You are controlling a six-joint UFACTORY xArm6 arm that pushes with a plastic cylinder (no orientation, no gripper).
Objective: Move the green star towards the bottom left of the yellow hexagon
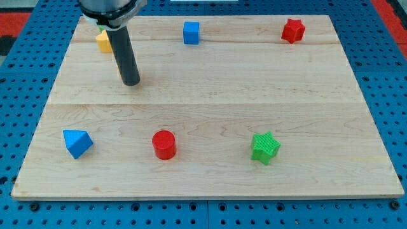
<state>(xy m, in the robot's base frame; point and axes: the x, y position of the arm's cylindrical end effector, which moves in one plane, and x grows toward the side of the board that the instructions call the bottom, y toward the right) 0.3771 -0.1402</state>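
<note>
The green star (265,147) lies near the view's bottom, right of centre. The yellow hexagon (103,41) sits at the view's top left, partly hidden behind my rod. My tip (131,82) rests on the board just below and right of the yellow hexagon, far up and left of the green star.
A blue cube (191,32) sits at the top centre and a red star (293,30) at the top right. A red cylinder (164,144) and a blue triangular block (77,142) lie along the bottom left. The wooden board (210,95) ends in a blue pegboard surround.
</note>
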